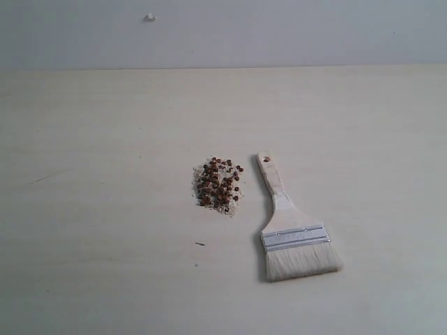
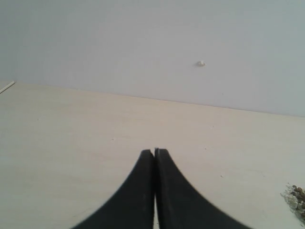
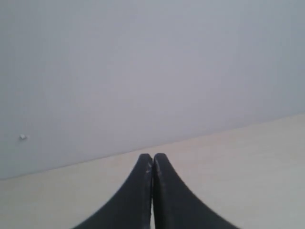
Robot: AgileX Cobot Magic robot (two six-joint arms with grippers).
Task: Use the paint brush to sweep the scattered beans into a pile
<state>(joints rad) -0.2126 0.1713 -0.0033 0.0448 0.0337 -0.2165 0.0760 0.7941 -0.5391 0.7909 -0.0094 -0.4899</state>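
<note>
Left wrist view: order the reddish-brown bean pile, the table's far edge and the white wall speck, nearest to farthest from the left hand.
1. Pile of tiny reddish-brown beans: on the pale table, off to one side of the shut left hand.
2. Table's far edge: ahead, meeting the grey wall.
3. Small white speck: up on that wall.

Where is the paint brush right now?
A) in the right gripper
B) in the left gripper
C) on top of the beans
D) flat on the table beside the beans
D: the paint brush lies flat on the table next to the beans, not touching them.
</note>
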